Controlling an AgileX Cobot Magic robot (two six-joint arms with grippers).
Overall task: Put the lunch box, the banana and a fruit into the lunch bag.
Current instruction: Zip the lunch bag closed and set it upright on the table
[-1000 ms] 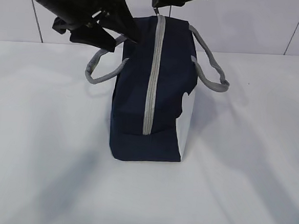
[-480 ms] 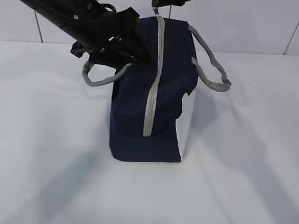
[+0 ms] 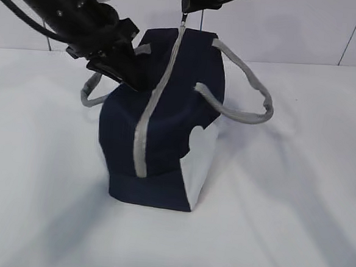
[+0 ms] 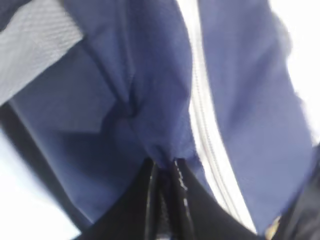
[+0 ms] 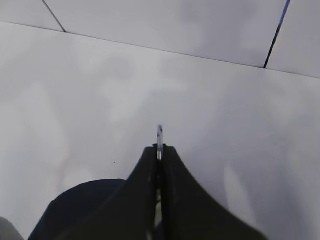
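at centre frame the lunch bag (image 3: 160, 132) stands tilted with its zipper (image 3: 156, 101) closed, left gripper (image 4: 162, 167) pinching navy fabric, right gripper (image 5: 159, 150) pinching the ring pull (image 5: 160, 136); lunch box, banana and fruit are unseen, so packing looks finished.

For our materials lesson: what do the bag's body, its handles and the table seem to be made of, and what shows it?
Lunch bag body: navy woven fabric, matte; it creases and bunches where the left gripper pinches it.
Handles: grey webbing or cord, soft; they droop in loops.
Table: smooth white hard surface, probably laminate or painted board, with a faint sheen; the exact material is unclear.
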